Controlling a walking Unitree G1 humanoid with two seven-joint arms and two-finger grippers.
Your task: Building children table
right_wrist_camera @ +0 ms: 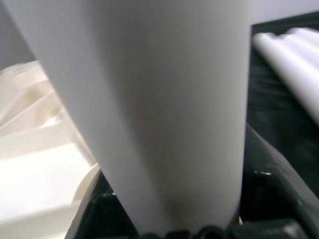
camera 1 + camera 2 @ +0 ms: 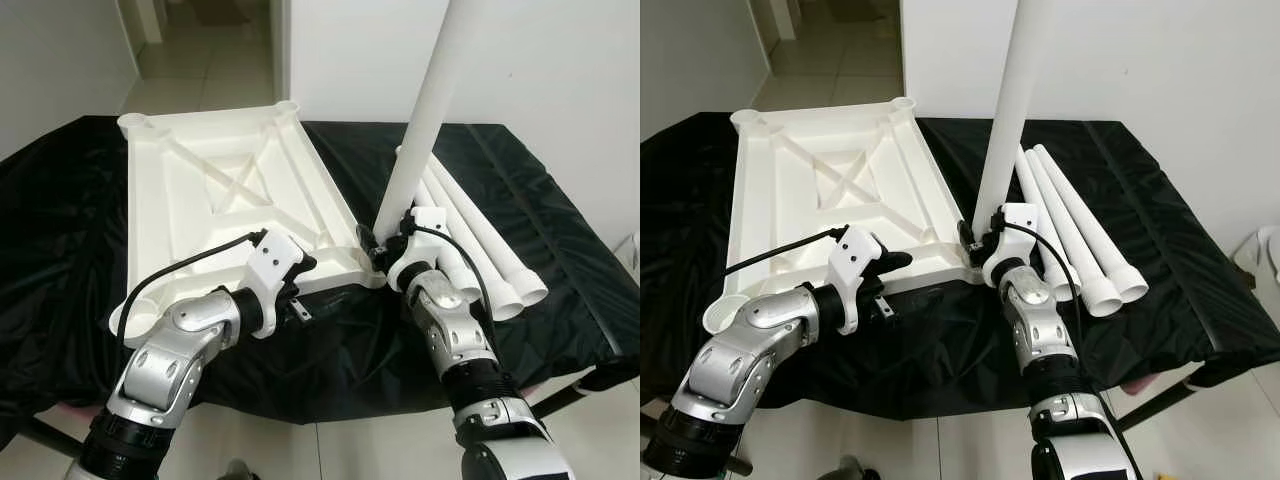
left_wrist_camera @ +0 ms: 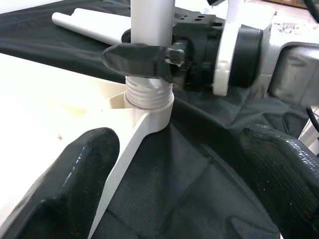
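Here, in the left eye view, a white plastic tabletop [image 2: 235, 195] lies upside down on a surface draped in black cloth [image 2: 60, 230], its ribbed underside facing up with a round socket at each corner. At its near right corner a white leg [image 2: 425, 110] stands almost upright, leaning slightly, with its top out of frame. The right end effector [image 2: 378, 243] is pinched on that leg just above the socket. Three more spare legs [image 2: 480, 240] lie side by side on the cloth just to the right, their wider ends toward the robot. The left end effector [image 2: 300, 285] sits at the near edge of the tabletop, left of the standing leg.

The right eye view shows the same layout, with the standing leg rising from the corner and a tiled floor [image 2: 830, 60] beyond the surface.

In the left wrist view, the left end effector's two black fingers [image 3: 75, 179] are spread wide, apart from everything, one over the tabletop's edge and one over the cloth. Ahead, the leg's threaded end [image 3: 147, 92] sits in the corner socket [image 3: 149, 107], some thread exposed above its rim, with a black finger of the right end effector wrapped across the leg just above.

In the right wrist view the leg is close and blurred, clamped between the dark fingers, with the tabletop on one side and the spare legs on the other.
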